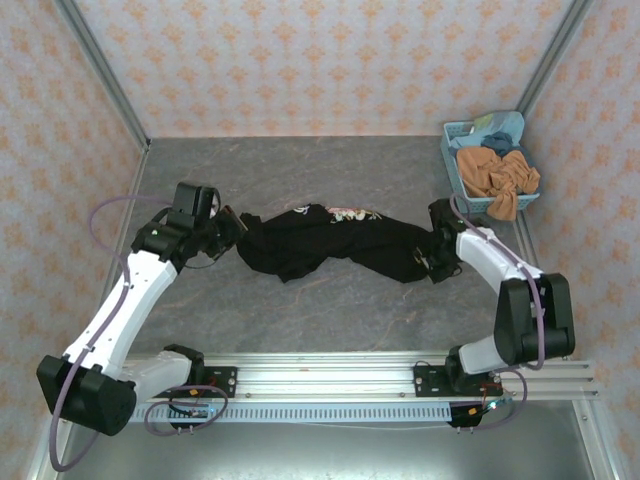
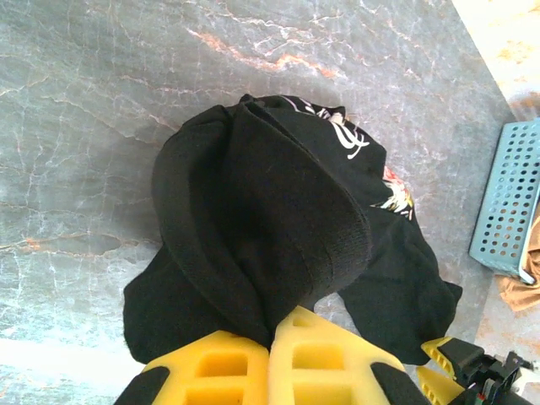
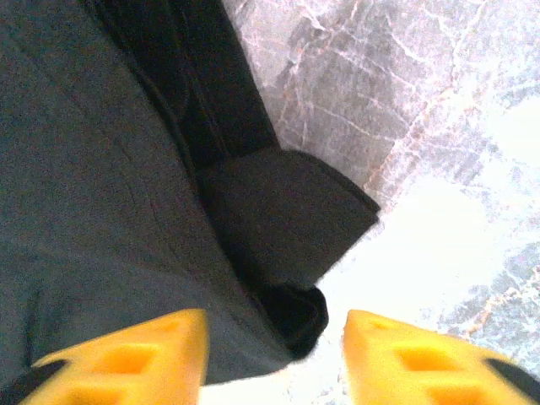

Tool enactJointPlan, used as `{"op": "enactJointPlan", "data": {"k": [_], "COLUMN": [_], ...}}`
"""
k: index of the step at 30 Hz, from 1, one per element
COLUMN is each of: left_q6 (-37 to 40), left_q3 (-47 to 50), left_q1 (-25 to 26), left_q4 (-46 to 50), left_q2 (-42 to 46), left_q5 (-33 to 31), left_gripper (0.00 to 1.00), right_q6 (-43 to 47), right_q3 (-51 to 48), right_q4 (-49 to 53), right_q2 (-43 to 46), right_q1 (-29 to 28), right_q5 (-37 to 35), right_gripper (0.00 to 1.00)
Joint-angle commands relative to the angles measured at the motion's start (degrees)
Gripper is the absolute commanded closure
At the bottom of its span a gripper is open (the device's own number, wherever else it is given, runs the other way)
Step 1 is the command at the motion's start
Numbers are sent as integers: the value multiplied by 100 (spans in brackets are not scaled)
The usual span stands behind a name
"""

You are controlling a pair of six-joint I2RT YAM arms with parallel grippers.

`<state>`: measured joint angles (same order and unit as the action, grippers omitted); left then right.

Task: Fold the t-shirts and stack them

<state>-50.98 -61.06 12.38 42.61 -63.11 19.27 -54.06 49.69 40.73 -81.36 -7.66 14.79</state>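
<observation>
Guessing they're setting up to stretch the shirt [image 1: 330, 245] flat for folding: it's bunched up left of the basket [image 1: 451, 160], left gripper [image 2: 272, 325] clamped tight on the end farthest from the basket, right gripper [image 3: 274, 325] spread wide over the nearest end, gripping nothing.

I work in a staged robot test cell, a lab rig rather than a home. Wallpapered panels [image 1: 300, 60] with an orange motif stand between bare aluminium posts [image 1: 100, 70] around a grey marble-look tabletop [image 1: 330, 310]. My arm bases [image 1: 190, 382] are bolted to a slotted aluminium rail [image 1: 330, 375], and purple cables [image 1: 92, 222] loop loose. A blue perforated basket [image 1: 452, 165] holds crumpled t-shirts [image 1: 497, 175].
</observation>
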Motion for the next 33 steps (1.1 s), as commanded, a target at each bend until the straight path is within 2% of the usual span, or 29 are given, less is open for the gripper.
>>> {"op": "enactJointPlan", "data": {"k": [1,7,11,18,21,23,25,33], "left_q6": [65,100,124,159,182,210,227,208], "left_q3": [64,8,-96,-185,-195,-232,-268,-556], "left_q1": [12,13,11,18,15,19,19,11], "left_q4": [-5,-128,-183,-284,-315,-296,-280,-251], "left_q2": [86,-88,-259,-490,-537,-568,-575,-600], "left_q5": [-30,23,79,123,120,82,28,-400], "left_gripper": [100,100,100,100,100,100,100,100], "right_q6": [-132,-856,-836,-931,-1008,-992,-902,-453], "right_q3": [-225,-747,-667,-610,-554,-461,-291,790], "right_q4": [-78,-731,-876,-1292,-1344,-1300,-1114,-135], "right_q2": [364,514,225,-531,-637,-549,-398,342], "right_q1": [-110,-706,-692,-638,-640,-647,-665,-720], "right_q5": [57,270,-14,198,133,42,-72,-64], "right_gripper": [44,40,44,64,79,92,100,100]}}
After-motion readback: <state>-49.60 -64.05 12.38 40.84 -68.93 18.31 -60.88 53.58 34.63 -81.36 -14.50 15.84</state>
